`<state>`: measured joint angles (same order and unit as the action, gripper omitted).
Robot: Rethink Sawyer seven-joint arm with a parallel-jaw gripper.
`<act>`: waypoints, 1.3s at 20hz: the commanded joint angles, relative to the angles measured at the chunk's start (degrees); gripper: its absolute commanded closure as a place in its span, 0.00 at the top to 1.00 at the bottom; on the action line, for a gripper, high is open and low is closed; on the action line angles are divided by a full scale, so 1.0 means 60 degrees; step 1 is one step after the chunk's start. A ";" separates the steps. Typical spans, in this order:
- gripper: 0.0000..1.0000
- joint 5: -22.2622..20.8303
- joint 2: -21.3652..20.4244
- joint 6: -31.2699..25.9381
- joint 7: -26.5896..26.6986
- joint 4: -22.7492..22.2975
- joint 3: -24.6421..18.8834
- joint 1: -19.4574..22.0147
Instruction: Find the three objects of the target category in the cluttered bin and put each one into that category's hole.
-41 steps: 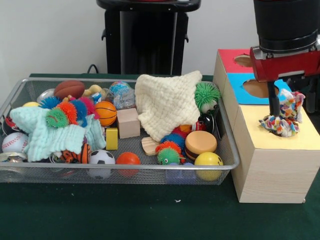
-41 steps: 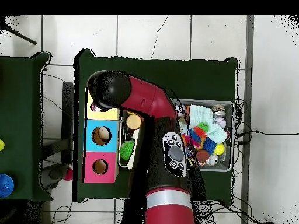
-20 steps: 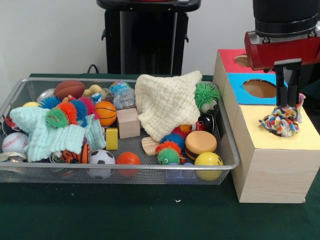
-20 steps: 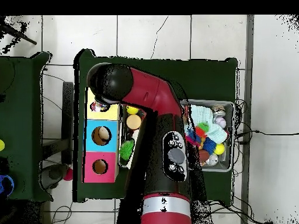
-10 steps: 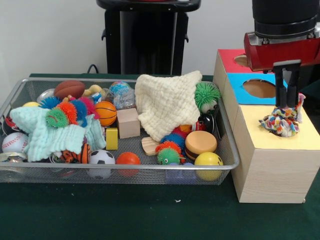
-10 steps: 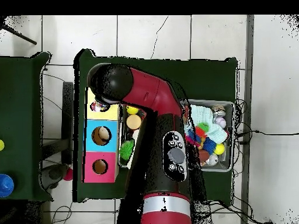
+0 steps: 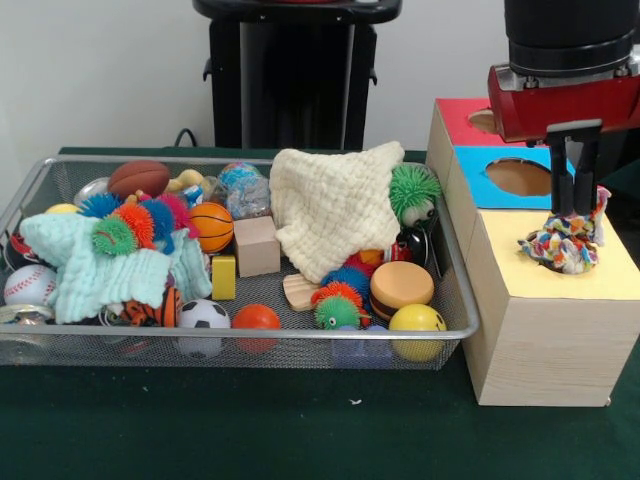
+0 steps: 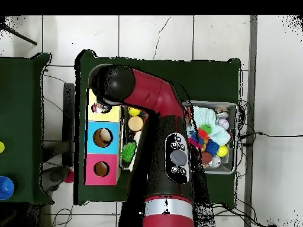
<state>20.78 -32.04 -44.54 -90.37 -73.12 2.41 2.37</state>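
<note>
Your gripper (image 7: 574,205) has gone up. Two seconds ago it was down low on the box, open around the colourful cloth toy (image 7: 560,248). Now its two fingers (image 7: 558,180) are shut together with nothing between them, so it is holding nothing. In the last second it has hardly moved at all.

The toy did not drop out of sight. It sits in a bunch on the yellow part of the box (image 7: 600,285), right where the yellow hole should be, and most of it still sticks up. I think it is stuck in the mouth of the hole, so this one is not really put away yet. You may need to push it down before you go back for more.

The finger tips are just over the top of the toy. You cannot tell from here if they touch it.

The arm (image 8: 148,103) comes straight down over the yellow end, with the fingers pointing down. From above, the arm hides most of that end, and only a bit of the toy (image 8: 100,107) peeks out beside it.

The blue hole (image 7: 520,177) and the red hole (image 7: 487,121) next to it are open. The wire bin (image 7: 250,335) is still full of balls, cloths and blocks.
</note>
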 commanded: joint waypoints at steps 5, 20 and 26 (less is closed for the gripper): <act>0.00 0.0183 0.0208 -0.1140 -0.2242 -0.1191 -0.0360 0.0022; 0.00 -0.0705 -0.0118 -0.0546 -0.1168 -0.0622 -0.0041 -0.0131; 0.00 -0.1481 -0.0405 -0.0396 -0.0260 -0.0259 0.0212 0.0301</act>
<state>17.09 -33.27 -44.77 -90.37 -73.13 2.94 1.70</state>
